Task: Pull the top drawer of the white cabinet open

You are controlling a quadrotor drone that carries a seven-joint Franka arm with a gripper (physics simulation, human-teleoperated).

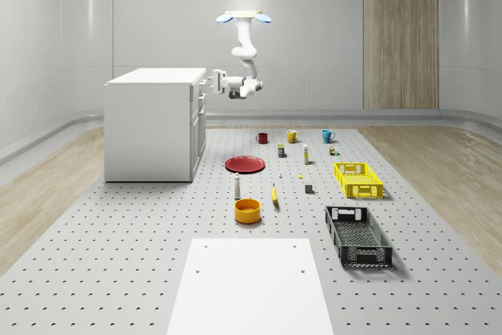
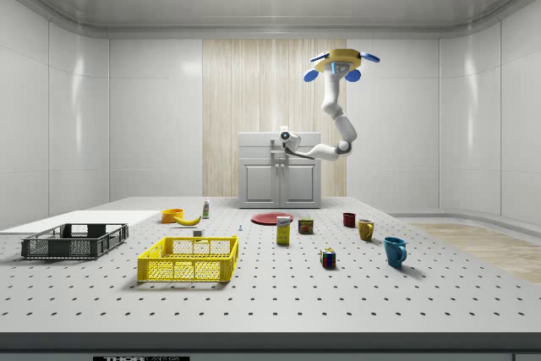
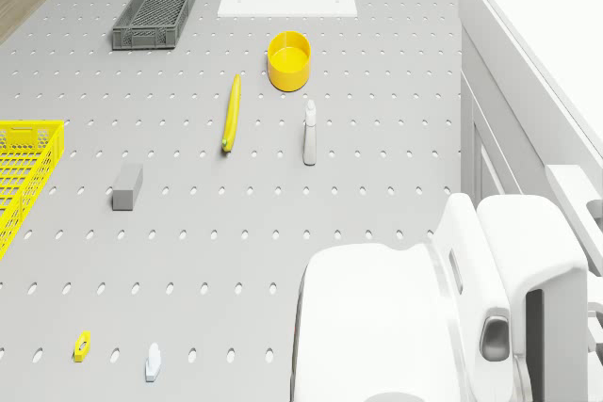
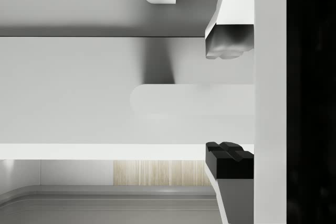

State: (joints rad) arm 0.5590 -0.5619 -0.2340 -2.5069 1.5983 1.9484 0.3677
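Claw: your two-finger gripper [image 1: 210, 80] sits at the upper front edge of the white box-shaped cabinet [image 1: 153, 123], level with the top drawer [image 1: 201, 89]. In the wrist view its two dark-tipped fingers [image 4: 227, 43] stand apart, one on each side of the pale rounded drawer handle [image 4: 184, 99], with gaps showing, so the jaws are spread and not clamped.

Drone: the quadrotor with blue rotors [image 1: 244, 16] hovers in the air in front of the cabinet, above the perforated grey table [image 1: 118, 233]; the white jointed arm [image 1: 245, 56] hangs down from it and bends across to the cabinet front.

Task's thing: the top drawer lies flush with the cabinet front in the whole-scene view, at the cabinet's upper right edge.

Other items on the table, for your reference:
- flat red round plate [image 1: 245, 164], near the cabinet's foot
- orange round bowl [image 1: 247, 210]
- yellow banana [image 1: 274, 194], just beside the bowl
- slim white bottle [image 1: 237, 187]
- red mug [image 1: 263, 138], yellow mug [image 1: 291, 136], blue mug [image 1: 327, 136], in a row
- yellow slatted plastic crate [image 1: 358, 180]
- black slatted plastic crate [image 1: 358, 236]
- white flat board [image 1: 251, 284] at the near edge
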